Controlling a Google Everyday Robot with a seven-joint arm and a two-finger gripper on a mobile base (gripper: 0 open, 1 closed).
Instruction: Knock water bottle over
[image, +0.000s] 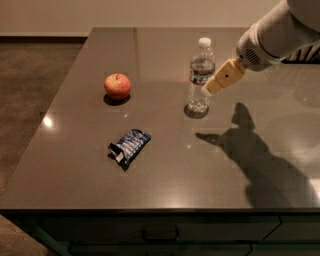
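The counter (75, 165) fills most of the view, dark and glossy, with a drawer front just visible under its near edge. The arm (280, 35) reaches in from the upper right and throws a heavy shadow (250, 150) across the right half of the top.

The bottle (200, 75) stands upright near the middle of the counter, towards the far side, cap on. The gripper (207, 91) hangs just to the bottle's right at about label height, with its tip at or almost at the bottle's side. Its tan fingers are wide open and hold nothing.

I judge the approach to be still under way and the push to be the next step. The next move calls for a sideways sweep to the left, high on the bottle, so that it tips rather than slides.

The apple (117, 86) sits well to the left, and the bag (129, 146) lies nearer the front. Both look clear of a leftward fall.

The arm's upper part and the robot's base are cut off at the frame edge. Whether the tip truly touches the bottle is hard to tell, as are the label and the print on the bag.
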